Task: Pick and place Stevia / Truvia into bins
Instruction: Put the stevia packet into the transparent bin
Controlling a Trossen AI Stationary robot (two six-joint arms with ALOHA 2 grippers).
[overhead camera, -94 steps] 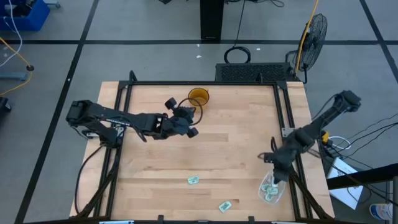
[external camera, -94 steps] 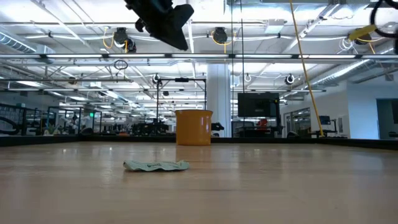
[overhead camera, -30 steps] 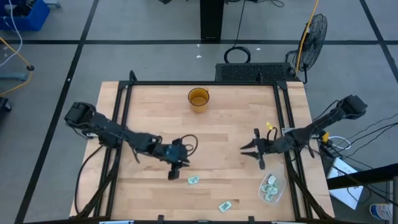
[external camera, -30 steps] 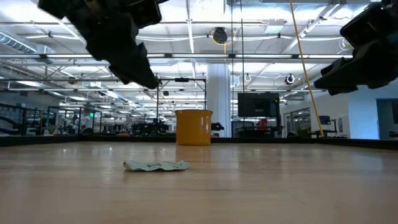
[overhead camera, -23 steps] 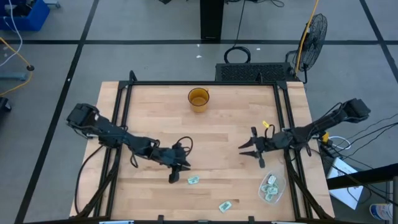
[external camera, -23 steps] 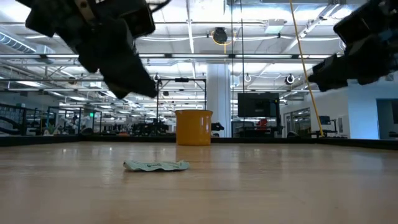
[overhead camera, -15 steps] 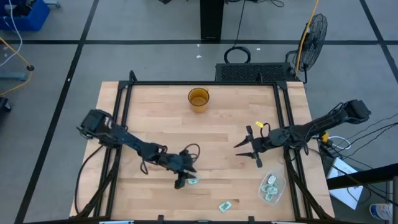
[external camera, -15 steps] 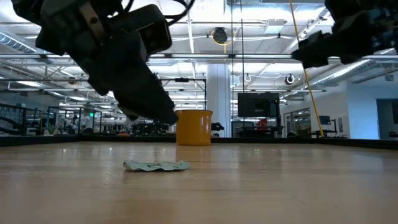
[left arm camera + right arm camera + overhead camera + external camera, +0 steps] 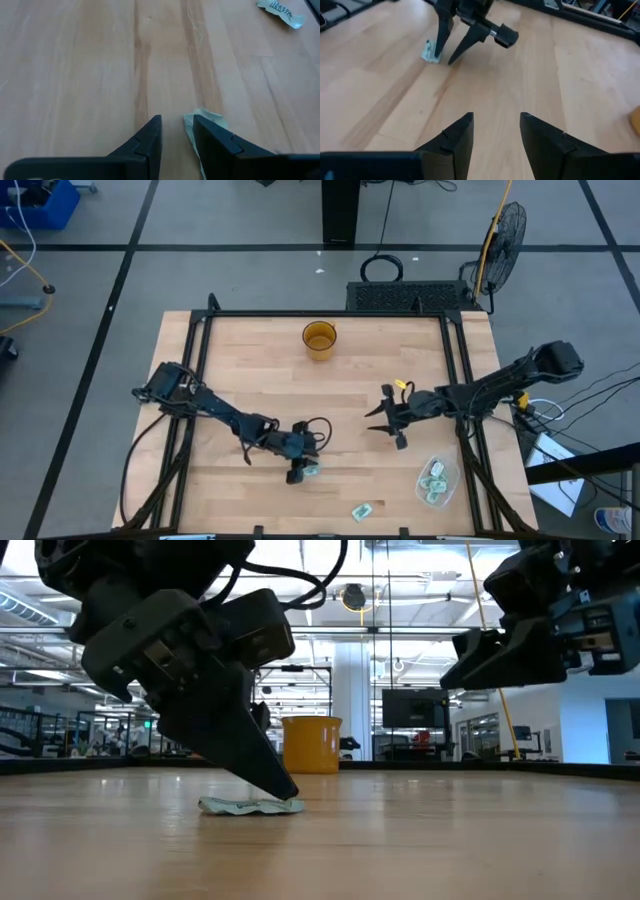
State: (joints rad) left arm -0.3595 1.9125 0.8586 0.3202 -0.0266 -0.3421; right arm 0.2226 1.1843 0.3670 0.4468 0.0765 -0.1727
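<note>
The left gripper is down at a Stevia sachet on the worktop, well in front of the amber cup, fingers parted and gripping nothing. The right gripper hovers open, empty, near the clear tub holding sachets.

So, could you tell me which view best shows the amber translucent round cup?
The low view: the amber translucent round cup stands in full side profile. The high view shows its rim, inside and only part of its outer side; neither wrist view clearly shows it.

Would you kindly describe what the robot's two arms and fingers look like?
Both arms are dark, slim and jointed, with black cables looping alongside. The left gripper and right gripper each end in two tapered black fingers. The right arm carries a small yellow tag.
</note>
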